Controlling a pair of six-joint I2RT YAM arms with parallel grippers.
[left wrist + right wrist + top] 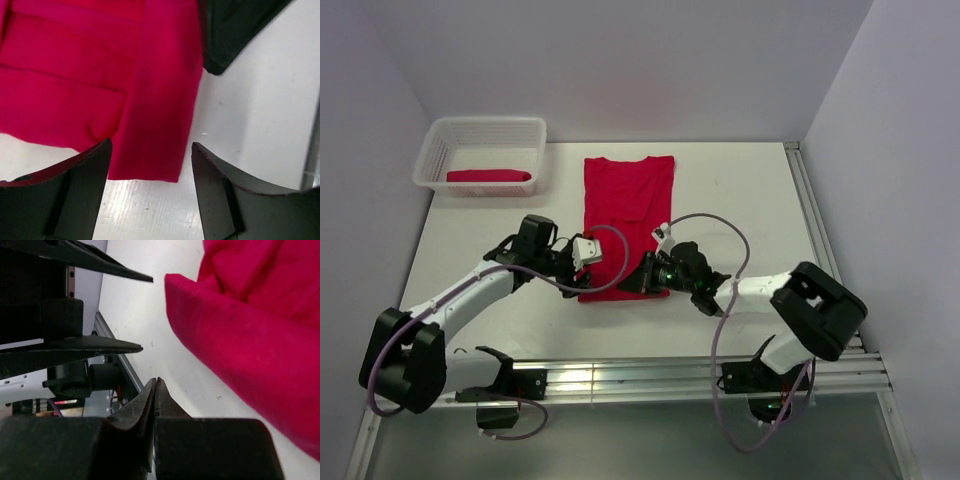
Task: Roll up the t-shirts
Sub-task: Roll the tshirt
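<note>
- Nearest to me, the right gripper (155,383) sits at the near-right corner of the flat t-shirt (628,215). Its fingers are pressed tight together with nothing between them, and the red cloth lies just beside it, not in it.
- The left gripper (151,146) stands at the near-left corner of the same hem. Its jaws are well apart and hold nothing, and the folded corner of cloth lies under the gap.
- That shirt lies in the middle of the table (740,200), folded into a long narrow strip running from the near edge toward the far edge.
- I'd judge it light, soft and limp, so it will slump and wrinkle rather than move as one piece. It's best taken by the two near hem corners, pinching all layers together so the roll starts even.
- The right fingers have no cloth, so I'd guess they must open and take the hem.
- At the far left corner stands the white lattice basket (490,120). In it lies one rolled t-shirt (488,177), along the basket's near wall.
</note>
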